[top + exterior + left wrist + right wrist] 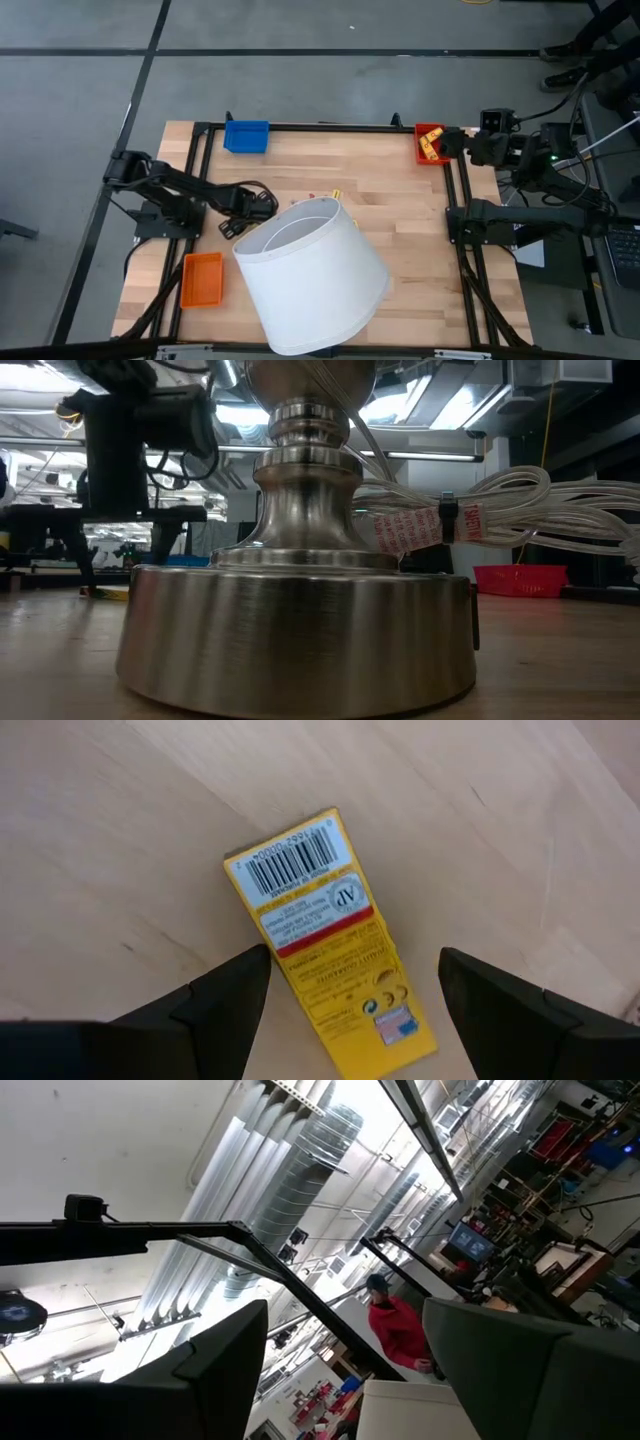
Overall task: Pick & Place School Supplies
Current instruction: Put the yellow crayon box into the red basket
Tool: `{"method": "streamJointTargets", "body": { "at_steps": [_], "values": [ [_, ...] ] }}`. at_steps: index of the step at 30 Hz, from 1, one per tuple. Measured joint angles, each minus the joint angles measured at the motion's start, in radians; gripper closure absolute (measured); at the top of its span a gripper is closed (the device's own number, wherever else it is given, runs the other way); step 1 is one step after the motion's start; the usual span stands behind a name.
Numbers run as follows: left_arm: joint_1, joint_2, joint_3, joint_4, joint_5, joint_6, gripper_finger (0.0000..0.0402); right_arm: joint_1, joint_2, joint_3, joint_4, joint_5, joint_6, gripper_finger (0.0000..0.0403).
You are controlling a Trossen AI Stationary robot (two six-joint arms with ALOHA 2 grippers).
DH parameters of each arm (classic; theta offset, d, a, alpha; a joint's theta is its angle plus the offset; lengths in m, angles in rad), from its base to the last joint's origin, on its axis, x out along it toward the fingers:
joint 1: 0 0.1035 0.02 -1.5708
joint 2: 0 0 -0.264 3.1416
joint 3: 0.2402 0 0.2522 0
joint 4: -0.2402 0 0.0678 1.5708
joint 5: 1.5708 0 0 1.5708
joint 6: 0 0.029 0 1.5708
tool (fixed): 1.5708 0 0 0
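A yellow box (320,930) with a barcode and dark print lies flat on the wooden table. My left gripper (355,960) is open above it, one finger on each side, touching nothing. In the high view this gripper (243,207) sits left of the white lampshade (310,275) and hides the box. More yellow pieces (432,140) lie in the red tray (421,152) at the far right corner. My right gripper (452,141) is beside that tray; in its wrist view it (345,1330) is open, empty and tipped up toward the ceiling. Other small yellow pieces lie on the table.
The big lampshade covers the table's middle and near part, and its metal lamp base (300,620) with a bundled cord (480,510) fills the low view. A blue tray (246,136) stands at the far edge and an orange tray (202,279) near left. A person in red (395,1330) is far off.
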Motion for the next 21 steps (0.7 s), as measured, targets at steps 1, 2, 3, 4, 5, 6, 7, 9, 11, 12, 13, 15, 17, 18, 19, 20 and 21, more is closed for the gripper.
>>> {"method": "streamJointTargets", "body": {
  "at_steps": [1, 2, 3, 4, 5, 6, 7, 9, 11, 12, 13, 15, 17, 18, 19, 20, 21],
  "values": [
    [0.006, 0.009, 0.0, 0.005, -0.001, 0.002, 0.0114, 0.0, 0.0, 0.0, 0.0, 0.0, 0.0, 0.0131],
    [0.011, 0.016, 0.001, 0.009, 0.001, 0.003, 0.0114, 0.0, -0.001, 0.0, 0.0, -0.001, 0.003, 0.0131],
    [0.014, 0.02, 0.001, 0.012, 0.002, 0.004, 0.0114, 0.0, -0.002, 0.0, 0.0, -0.001, 0.008, 0.0131],
    [0.017, 0.022, 0.003, 0.013, 0.003, 0.008, 0.0114, 0.0, -0.004, 0.0, 0.0, -0.003, 0.014, 0.0131],
    [0.02, 0.023, 0.003, 0.015, 0.003, 0.008, 0.0114, 0.0, -0.005, 0.0, 0.0, -0.008, 0.021, 0.0131],
    [0.024, 0.026, 0.003, 0.014, 0.005, 0.008, 0.0114, 0.0, -0.008, 0.0, 0.0, -0.009, 0.025, 0.0131],
    [0.028, 0.027, 0.004, 0.013, 0.005, 0.008, 0.0114, 0.0, -0.01, 0.0, 0.0, -0.013, 0.026, 0.0131],
    [0.037, 0.027, 0.004, 0.011, 0.006, 0.01, 0.0114, 0.0, -0.015, 0.0, 0.0, -0.012, 0.026, 0.0131],
    [0.046, 0.027, 0.004, 0.011, 0.006, 0.014, 0.0114, 0.0, -0.018, 0.0, 0.0, -0.012, 0.026, 0.0131],
    [0.05, 0.027, 0.004, 0.011, 0.006, 0.014, 0.0115, 0.0, -0.019, 0.0, 0.002, -0.012, 0.026, 0.0131],
    [0.054, 0.028, 0.004, 0.01, 0.007, 0.014, 0.0116, 0.0, -0.019, 0.0, 0.003, -0.012, 0.026, 0.0131],
    [0.059, 0.028, 0.003, 0.009, 0.007, 0.014, 0.0121, 0.0, -0.02, 0.0, 0.004, -0.012, 0.027, 0.0131],
    [0.06, 0.028, 0.003, 0.008, 0.002, 0.014, 0.013, 0.0, -0.02, 0.0, 0.004, -0.012, 0.027, 0.0131],
    [0.06, 0.028, 0.003, 0.007, 0.001, 0.014, 0.0135, 0.0, -0.02, 0.0, 0.004, -0.011, 0.027, 0.0131],
    [0.06, 0.029, 0.003, 0.005, -0.002, 0.014, 0.0141, 0.0, -0.02, 0.0, 0.004, -0.011, 0.027, 0.0131],
    [0.06, 0.029, 0.003, 0.003, -0.004, 0.014, 0.0147, 0.0, -0.02, 0.0, 0.004, -0.011, 0.027, 0.0131],
    [0.06, 0.029, 0.002, 0.0, -0.006, 0.014, 0.0154, 0.0, -0.02, 0.0, 0.006, -0.011, 0.027, 0.0131]
  ]
}}
